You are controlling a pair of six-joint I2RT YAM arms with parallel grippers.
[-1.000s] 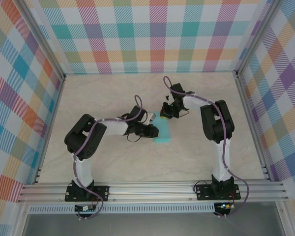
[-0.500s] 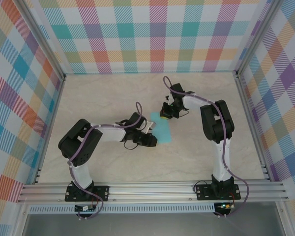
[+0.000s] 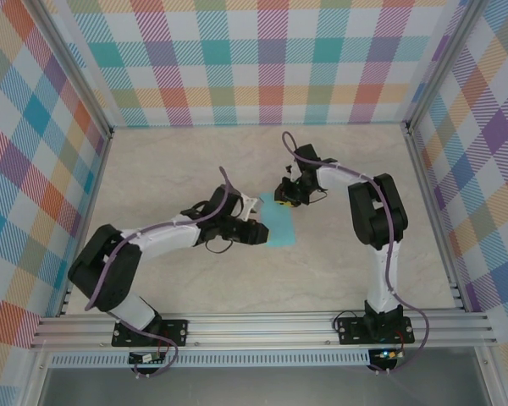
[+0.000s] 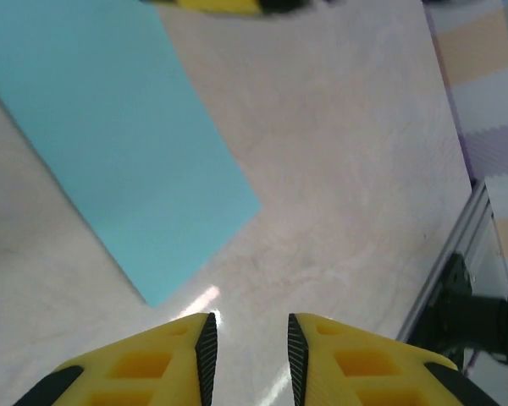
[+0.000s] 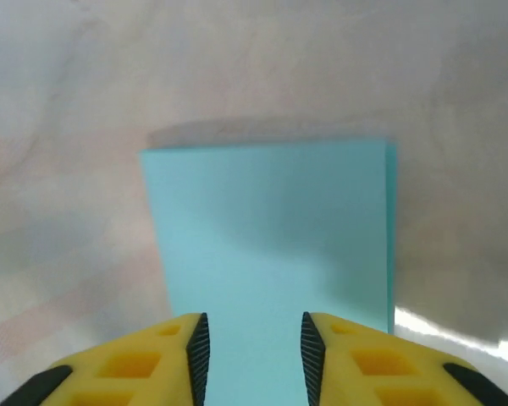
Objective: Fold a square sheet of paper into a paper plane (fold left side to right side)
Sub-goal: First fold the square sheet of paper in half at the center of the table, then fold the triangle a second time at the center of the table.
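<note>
Peeking past paper (image 5: 271, 245): lower layer's edge

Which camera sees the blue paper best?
The right wrist view: the paper sits big in the middle, three edges clear. The left wrist view cuts it off at the top and left. The top view shows it tiny.

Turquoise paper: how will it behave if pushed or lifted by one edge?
Likely floppy: the paper is thin, with a second layer's edge peeking out along one side, so a lifted end would probably droop. Probably very light and apt to skid, since it lies flat on the smooth, glossy table.
</note>
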